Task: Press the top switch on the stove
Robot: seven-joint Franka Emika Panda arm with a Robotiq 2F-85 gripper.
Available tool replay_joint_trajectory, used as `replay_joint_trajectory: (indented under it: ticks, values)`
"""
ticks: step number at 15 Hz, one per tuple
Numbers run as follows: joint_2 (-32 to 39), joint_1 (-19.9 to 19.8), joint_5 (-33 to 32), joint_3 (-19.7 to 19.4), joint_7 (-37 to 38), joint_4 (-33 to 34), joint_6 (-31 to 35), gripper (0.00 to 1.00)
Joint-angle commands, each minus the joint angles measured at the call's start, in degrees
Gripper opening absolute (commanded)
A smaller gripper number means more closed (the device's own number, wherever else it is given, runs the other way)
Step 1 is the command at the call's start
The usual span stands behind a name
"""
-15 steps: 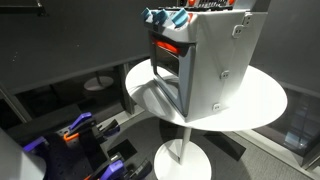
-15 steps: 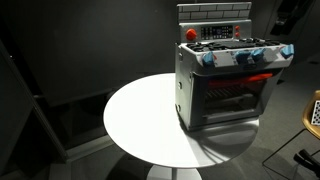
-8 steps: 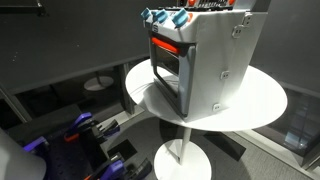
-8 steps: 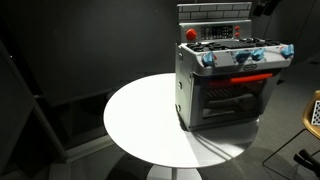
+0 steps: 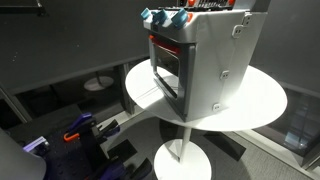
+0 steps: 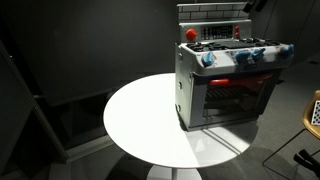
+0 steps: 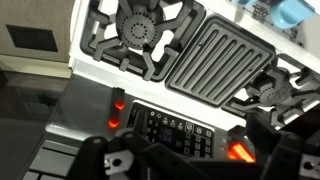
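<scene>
The stove stands upright, door seemingly facing outward.

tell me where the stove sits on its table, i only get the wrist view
observer: the stove stands near one edge of a round white table, not at its middle.
operator: is the oven door open
observer: no, the door looks shut in both exterior views.
operator: what holds the table up
observer: a single white pedestal under its middle.
</scene>
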Motion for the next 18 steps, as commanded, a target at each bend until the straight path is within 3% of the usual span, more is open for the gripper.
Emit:
replay_joint_trajectory:
  ticks: [1,18]
  values:
    - [4.4,-0.9,0.0,-0.8,-1.3,4.9,0.2,1.00]
    - [16.9,-2.9,2.4,-1.1,-0.3,14.6,-1.9,1.00]
